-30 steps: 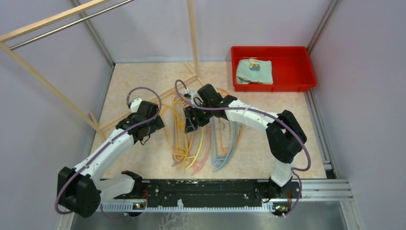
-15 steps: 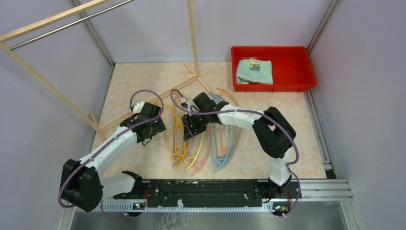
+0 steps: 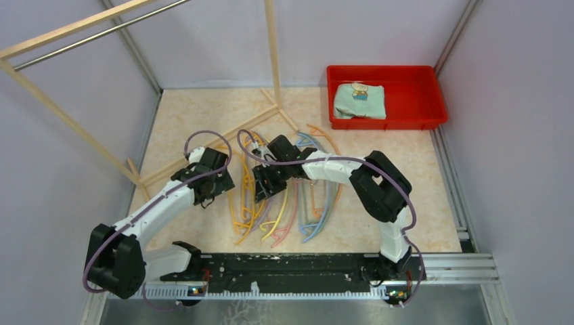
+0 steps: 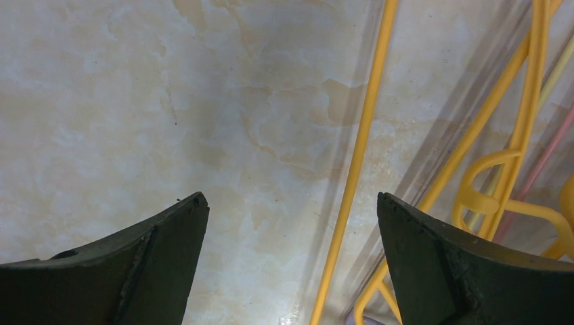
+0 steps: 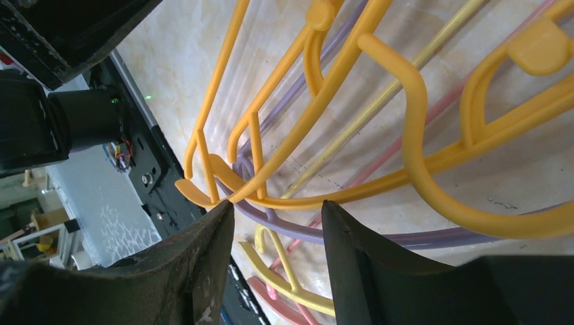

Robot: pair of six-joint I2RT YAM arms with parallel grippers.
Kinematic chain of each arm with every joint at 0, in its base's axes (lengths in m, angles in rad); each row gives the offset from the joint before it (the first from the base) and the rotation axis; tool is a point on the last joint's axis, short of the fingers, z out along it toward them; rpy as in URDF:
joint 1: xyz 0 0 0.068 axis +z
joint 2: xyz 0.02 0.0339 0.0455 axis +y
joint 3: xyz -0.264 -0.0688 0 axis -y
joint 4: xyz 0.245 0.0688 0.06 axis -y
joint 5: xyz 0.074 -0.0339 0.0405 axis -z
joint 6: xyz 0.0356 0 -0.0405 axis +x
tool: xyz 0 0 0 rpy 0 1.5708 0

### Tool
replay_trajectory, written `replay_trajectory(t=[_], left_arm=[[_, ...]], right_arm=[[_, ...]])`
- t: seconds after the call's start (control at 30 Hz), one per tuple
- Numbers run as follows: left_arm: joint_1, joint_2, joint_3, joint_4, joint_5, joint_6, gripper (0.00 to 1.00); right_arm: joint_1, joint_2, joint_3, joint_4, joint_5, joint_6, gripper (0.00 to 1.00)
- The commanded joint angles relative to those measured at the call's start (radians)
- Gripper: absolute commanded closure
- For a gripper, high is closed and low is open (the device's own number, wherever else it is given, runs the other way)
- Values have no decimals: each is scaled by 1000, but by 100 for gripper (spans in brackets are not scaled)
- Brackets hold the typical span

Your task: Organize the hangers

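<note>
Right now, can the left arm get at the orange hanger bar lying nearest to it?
Probably yes. The left gripper has its jaws wide open over the table, and the thin bar of that orange hanger runs between them, uncovered there.

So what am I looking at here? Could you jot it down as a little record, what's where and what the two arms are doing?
hangers: colourful pile lying flat mid-table, yellow, orange, pink, purple, blue
wooden rack: standing back left
red tray: back right, holding a folded pale cloth
left jaws: wide open over bare tabletop, beside an orange hanger strand
right jaws: narrowed, down among orange hangers; grip unclear
</note>
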Motion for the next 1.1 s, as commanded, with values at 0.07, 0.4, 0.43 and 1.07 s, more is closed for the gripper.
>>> replay_trajectory(t=[0.07, 0.4, 0.43, 1.07], left_arm=[[-1, 33, -18, -2, -24, -26, 1], [-1, 166, 0, 12, -19, -73, 5], [-1, 158, -7, 28, -11, -72, 5], [-1, -1, -142, 159, 69, 30, 4]], right_arm=[[29, -27, 46, 17, 79, 45, 49], [117, -118, 115, -105, 343, 103, 50], [135, -112, 119, -97, 351, 109, 50], [192, 10, 88, -43, 598, 311, 49]])
